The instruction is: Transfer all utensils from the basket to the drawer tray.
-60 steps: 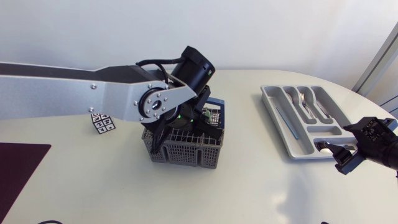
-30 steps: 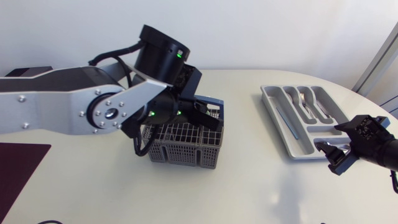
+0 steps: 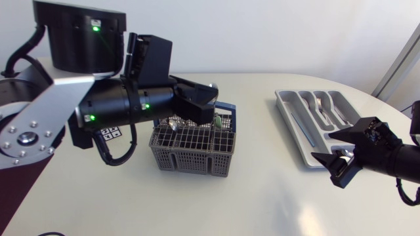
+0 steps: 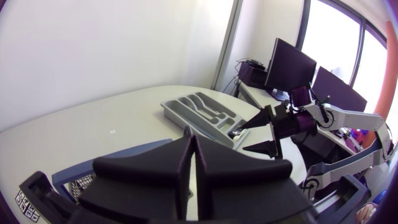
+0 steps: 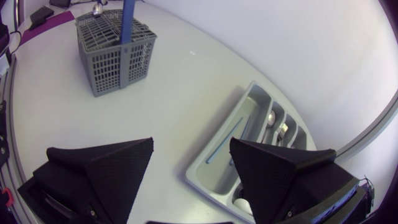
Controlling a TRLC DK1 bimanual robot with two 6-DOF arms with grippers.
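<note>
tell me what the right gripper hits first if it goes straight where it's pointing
Most likely the near end of the drawer tray, just ahead of the right gripper, jaws open. Height is unclear: passing above the tray, it would meet the basket next.

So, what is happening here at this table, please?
Two robot arms have the job of transferring utensils from a grey basket to a drawer tray. The left end effector is above the basket, shut, with a silver utensil between its fingers. At least one silver utensil is in the basket. The right end effector is open and empty at the tray's near end. A fork and a few other pieces lie in the tray.
</note>
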